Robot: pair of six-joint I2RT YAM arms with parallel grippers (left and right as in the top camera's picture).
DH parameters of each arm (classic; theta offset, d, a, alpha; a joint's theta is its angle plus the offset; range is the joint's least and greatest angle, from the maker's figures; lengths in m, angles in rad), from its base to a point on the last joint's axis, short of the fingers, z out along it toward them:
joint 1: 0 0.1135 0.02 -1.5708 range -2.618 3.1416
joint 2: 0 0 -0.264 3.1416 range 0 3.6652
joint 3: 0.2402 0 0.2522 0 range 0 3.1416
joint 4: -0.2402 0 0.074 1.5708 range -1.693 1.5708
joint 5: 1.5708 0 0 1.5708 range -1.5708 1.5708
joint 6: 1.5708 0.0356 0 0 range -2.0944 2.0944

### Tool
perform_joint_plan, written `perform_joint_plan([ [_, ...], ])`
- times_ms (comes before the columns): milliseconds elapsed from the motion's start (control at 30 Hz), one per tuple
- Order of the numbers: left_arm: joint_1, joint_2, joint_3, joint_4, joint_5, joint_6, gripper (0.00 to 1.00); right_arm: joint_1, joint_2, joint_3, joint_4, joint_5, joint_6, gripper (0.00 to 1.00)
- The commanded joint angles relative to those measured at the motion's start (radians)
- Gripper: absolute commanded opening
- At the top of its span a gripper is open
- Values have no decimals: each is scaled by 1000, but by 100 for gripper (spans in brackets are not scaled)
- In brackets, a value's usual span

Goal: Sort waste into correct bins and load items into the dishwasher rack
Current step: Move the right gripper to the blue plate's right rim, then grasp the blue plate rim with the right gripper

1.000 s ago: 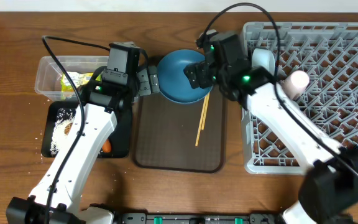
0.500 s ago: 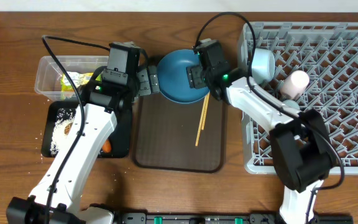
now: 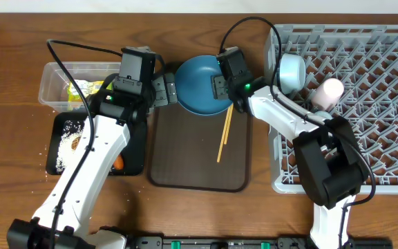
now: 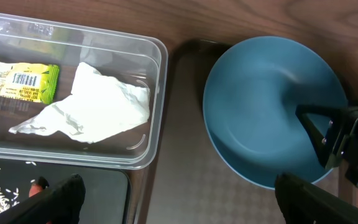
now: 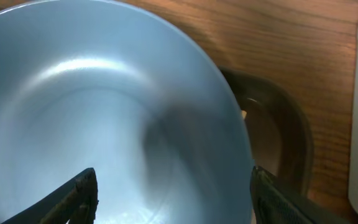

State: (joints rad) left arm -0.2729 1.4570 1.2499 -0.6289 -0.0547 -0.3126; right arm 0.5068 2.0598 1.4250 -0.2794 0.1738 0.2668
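The round blue plate (image 3: 195, 86) (image 4: 272, 106) (image 5: 104, 124) rests at the far end of the brown serving tray (image 3: 185, 159). My right gripper (image 3: 220, 84) (image 5: 176, 199) is open and straddles the plate's right rim, one finger inside the dish and one outside. My left gripper (image 3: 163, 90) (image 4: 188, 202) hangs open just left of the plate, holding nothing. Wooden chopsticks (image 3: 224, 135) lie on the serving tray. The clear tub (image 3: 50, 86) (image 4: 157, 74) holds the yellow-green wrapper (image 4: 27, 84) and the white napkin (image 4: 98, 106). The black tray (image 3: 133, 149) holds rice (image 3: 68, 142) and a carrot stick (image 3: 119, 163).
The grey dishwasher rack (image 3: 365, 138) fills the right side. A white bowl with a light blue outside (image 3: 292, 69) and a pink cup (image 3: 330, 90) lie in its far-left part. Grains of rice are scattered in the black tray at the left.
My right arm has swung in and settled over the plate's right rim, and its jaws have narrowed somewhat. The left arm and the plate have not moved.
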Motion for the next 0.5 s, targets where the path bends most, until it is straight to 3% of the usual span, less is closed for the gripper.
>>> perform_joint_plan([
  [0, -2, 2, 9, -3, 2, 13, 98, 9, 4, -2, 3, 35, 40, 70],
  [367, -2, 2, 9, -3, 2, 13, 98, 5, -28, 0, 51, 36, 43, 76],
  [433, -2, 2, 9, -3, 2, 13, 98, 5, -31, 0, 50, 37, 22, 99],
  [467, -2, 2, 9, -3, 2, 13, 97, 4, -31, 0, 52, 36, 2, 99],
])
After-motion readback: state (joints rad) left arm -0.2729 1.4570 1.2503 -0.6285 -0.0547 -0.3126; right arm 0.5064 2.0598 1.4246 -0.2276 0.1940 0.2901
